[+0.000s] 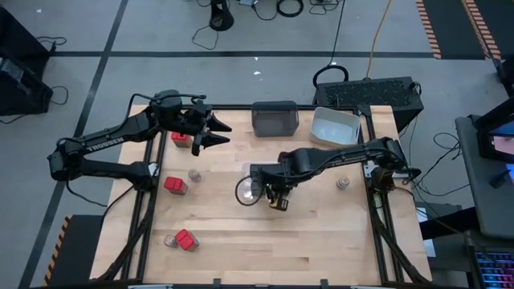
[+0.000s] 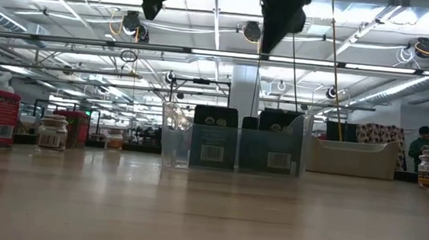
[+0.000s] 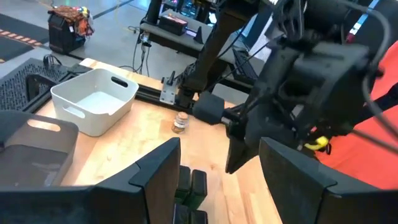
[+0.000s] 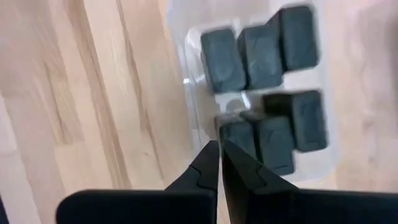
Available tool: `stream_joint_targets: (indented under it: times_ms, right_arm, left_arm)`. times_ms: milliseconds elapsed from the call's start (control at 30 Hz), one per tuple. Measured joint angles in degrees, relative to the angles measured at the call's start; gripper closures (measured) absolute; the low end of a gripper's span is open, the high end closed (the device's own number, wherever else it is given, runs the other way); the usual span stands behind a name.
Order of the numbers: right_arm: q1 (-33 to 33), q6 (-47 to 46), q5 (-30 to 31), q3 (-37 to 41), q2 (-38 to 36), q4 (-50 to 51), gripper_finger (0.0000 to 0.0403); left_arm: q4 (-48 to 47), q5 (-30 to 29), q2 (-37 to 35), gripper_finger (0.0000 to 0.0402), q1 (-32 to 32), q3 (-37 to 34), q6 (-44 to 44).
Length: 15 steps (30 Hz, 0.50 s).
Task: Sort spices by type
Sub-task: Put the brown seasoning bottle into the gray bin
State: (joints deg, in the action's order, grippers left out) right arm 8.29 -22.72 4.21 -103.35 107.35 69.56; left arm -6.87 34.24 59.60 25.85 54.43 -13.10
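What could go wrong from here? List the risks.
1. The right gripper, shut, hangs over the clear bin of dark boxes; if it descends, it might catch the bin wall or jam a box.
2. A red box and a jar stand side by side; the open left gripper, far off, could knock one while grabbing the other.

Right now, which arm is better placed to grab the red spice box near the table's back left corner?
Left. The left gripper hovers open high above the table, on that red spice box's side; the right gripper is shut, mid-table over the clear bin.
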Motion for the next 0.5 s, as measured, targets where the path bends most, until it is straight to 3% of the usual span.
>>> stream_joint_targets:
  times_ms: [233,500]
  right_arm:
    - [-3.7,0.9,0.8,1.4,-7.8,-0.5,0.0403]
    - [-5.7,-3.1,5.3,14.5,-23.6,-7.2,0.0403]
  left_arm:
    - [0.0,0.2,-1.6,0.0178,1.2,1.7,0.3]
    - [-6.6,1.1,-8.6,0.0178,5.9,1.8,0.4]
